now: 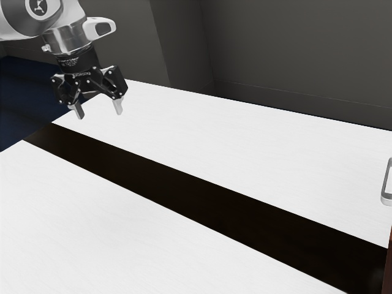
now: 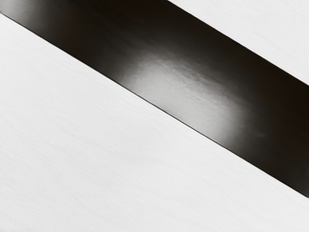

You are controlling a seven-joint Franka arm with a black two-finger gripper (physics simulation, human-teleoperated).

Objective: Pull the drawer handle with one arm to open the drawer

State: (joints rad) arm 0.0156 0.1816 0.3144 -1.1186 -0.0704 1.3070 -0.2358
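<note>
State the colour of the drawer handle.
Light grey, nearly silver. The drawer handle shows best in the exterior view, at its right edge.

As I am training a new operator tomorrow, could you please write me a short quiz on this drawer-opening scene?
1. True or false: the gripper is shut on the drawer handle.
2. Multiple choice: what runs between the two white surfaces? A) a dark band B) a red cable C) a row of cups
3. Fill in: in the exterior view, the drawer handle sits at the view's ___ edge.

Key
1. False: the gripper is open, up near the view's upper left, well apart from the drawer handle.
2. A.
3. Right.
</note>
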